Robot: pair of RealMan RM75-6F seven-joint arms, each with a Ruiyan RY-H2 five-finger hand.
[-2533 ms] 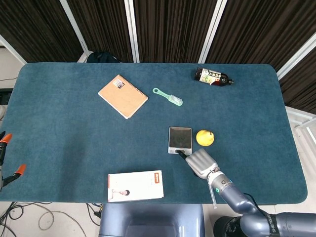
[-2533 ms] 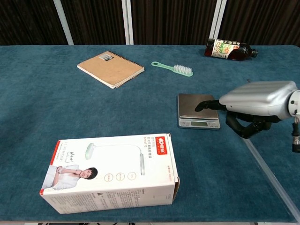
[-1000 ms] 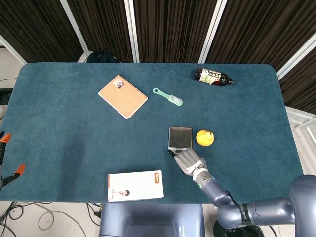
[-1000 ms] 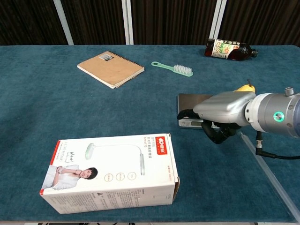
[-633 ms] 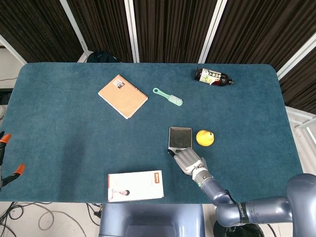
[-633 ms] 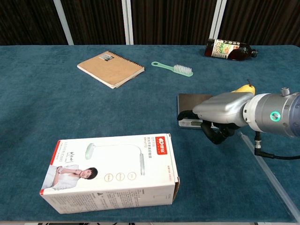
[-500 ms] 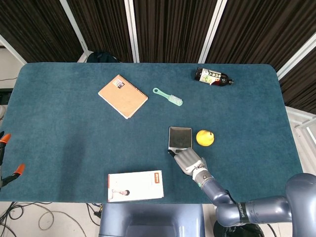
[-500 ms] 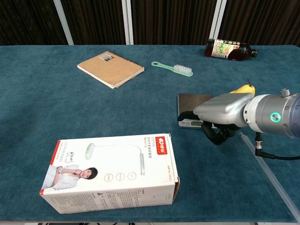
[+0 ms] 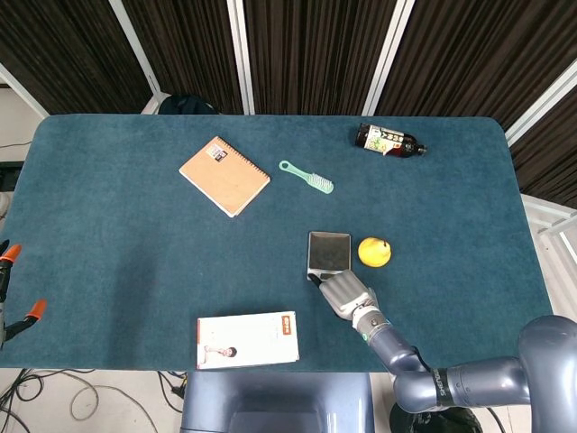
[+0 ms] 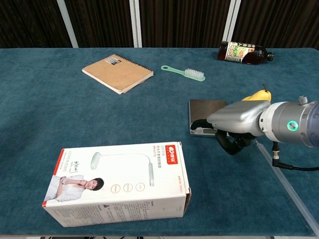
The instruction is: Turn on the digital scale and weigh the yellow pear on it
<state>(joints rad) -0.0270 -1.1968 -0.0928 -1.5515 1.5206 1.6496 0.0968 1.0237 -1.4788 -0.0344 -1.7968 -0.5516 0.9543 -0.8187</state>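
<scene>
Early days on this one. Right hand (image 10: 234, 122) down at the 6 o'clock edge of the digital scale (image 9: 329, 252), one dark fingertip (image 10: 198, 123) poking at the front control strip, other fingers curled under, nothing held. Can't tell if the display is lit yet. Yellow pear (image 9: 374, 252) on the cloth just at the scale's 3 o'clock, not on the platform. Weighing itself not begun. Left hand open at the far left edge of view.
</scene>
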